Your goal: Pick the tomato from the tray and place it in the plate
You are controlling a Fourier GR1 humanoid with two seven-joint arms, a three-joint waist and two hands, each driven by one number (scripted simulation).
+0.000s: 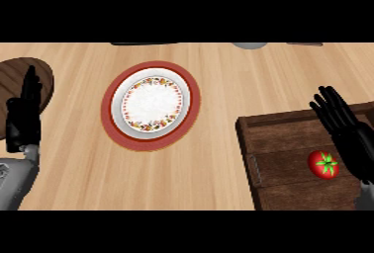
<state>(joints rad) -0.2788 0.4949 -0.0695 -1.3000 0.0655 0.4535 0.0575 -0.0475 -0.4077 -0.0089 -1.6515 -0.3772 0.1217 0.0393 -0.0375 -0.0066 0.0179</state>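
Note:
A red tomato (323, 164) with a green stem lies on the dark wooden tray (281, 148) at the right. My right hand (349, 131) hovers open over the tray, fingers straight and pointing away, just right of and above the tomato, not holding it. The round plate (151, 105), white with a floral band and a red rim, lies on the counter left of centre. At the left edge my left hand (24, 113) rests open, fingers up.
A dark round wooden board (18, 79) lies under the left hand at the far left. Light wooden counter (219, 163) stretches between plate and tray. Partial grey objects (251, 45) show at the counter's far edge.

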